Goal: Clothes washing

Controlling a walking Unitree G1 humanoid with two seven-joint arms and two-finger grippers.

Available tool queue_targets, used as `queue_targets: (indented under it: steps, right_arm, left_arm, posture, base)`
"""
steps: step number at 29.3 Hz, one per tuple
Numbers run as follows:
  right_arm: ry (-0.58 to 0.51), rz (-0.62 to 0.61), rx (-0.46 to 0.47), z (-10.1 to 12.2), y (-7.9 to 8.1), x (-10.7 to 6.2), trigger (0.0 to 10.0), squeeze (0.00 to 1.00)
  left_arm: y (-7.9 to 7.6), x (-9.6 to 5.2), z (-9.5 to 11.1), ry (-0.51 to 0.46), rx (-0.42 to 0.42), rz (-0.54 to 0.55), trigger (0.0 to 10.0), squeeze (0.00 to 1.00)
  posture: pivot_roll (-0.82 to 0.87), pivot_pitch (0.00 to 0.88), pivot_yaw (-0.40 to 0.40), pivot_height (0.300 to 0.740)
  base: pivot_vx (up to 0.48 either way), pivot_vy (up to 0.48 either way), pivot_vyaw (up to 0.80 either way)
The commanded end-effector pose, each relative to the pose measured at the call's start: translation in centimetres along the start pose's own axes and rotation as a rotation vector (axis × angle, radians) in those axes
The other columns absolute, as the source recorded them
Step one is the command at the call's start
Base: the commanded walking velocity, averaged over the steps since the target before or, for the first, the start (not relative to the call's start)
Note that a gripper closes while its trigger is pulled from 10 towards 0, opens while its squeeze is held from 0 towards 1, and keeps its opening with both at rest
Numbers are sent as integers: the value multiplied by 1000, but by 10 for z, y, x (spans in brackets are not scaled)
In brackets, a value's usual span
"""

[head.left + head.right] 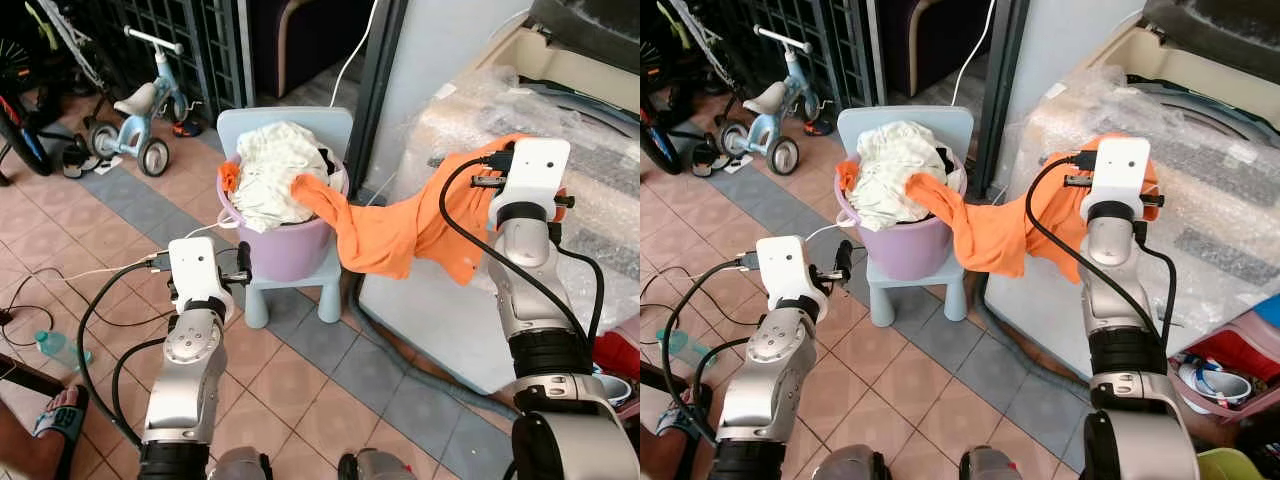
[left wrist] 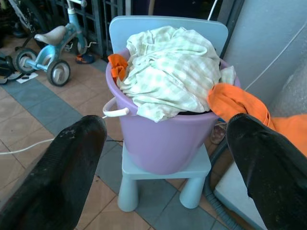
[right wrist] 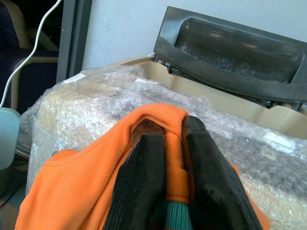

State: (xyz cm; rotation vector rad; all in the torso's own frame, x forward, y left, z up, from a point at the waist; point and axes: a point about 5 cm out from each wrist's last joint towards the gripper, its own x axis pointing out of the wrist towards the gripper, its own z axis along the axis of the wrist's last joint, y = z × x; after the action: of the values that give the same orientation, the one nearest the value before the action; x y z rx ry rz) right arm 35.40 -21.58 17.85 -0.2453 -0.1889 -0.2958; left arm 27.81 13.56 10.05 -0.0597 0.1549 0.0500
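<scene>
At centre frame we see a lilac plastic bucket [image 1: 290, 250] on a pale blue plastic stool [image 1: 300, 285], the bubble-wrapped washing machine [image 1: 560, 110] at right, a small blue tricycle [image 1: 140, 120] at upper left.

The two eye views look from the robot's head, forward and down, and both take in the same scene: the purple bucket [image 1: 285, 240] on the small blue chair [image 1: 290, 285], the orange cloth [image 1: 400, 225] and the wrapped washing machine [image 1: 1200, 160]. The right eye view sits a little to the side, so things appear shifted left in it. The left wrist view looks along its two black fingers [image 2: 62, 167] straight at the bucket, from quite near and lower than the head. The right wrist view looks along its fingers [image 3: 144, 182], very close to the orange cloth, toward the machine's open dark lid [image 3: 230, 52] and the wall.
</scene>
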Motion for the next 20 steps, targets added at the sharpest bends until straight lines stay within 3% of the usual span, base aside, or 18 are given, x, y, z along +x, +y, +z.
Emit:
queue_targets:
  steps: [1, 6, 13, 20]
  right_arm:
    - [-102, 28, 12, 23, 3, 9, 10000, 0]
    - [-163, 118, 40, 39, 11, 14, 10000, 0]
    - [-178, 133, 65, 47, 16, 20, 10000, 0]
    - [-216, 70, 78, 68, 4, 39, 10000, 0]
  left_arm:
    - [1, 0, 0, -6, 7, 3, 10000, 0]
    - [5, 0, -1, -4, 3, 16, 10000, 0]
    - [5, -3, -3, -3, 4, 11, 10000, 0]
    - [4, -2, -3, -8, 4, 0, 10000, 0]
  posture:
    - [67, 48, -30, 740]
    - [62, 51, -27, 740]
    - [69, 50, -26, 740]
    - [70, 47, -27, 740]
  base:
    - [371, 0, 0]
    - [431, 0, 0]
    - [462, 0, 0]
    - [465, 0, -718]
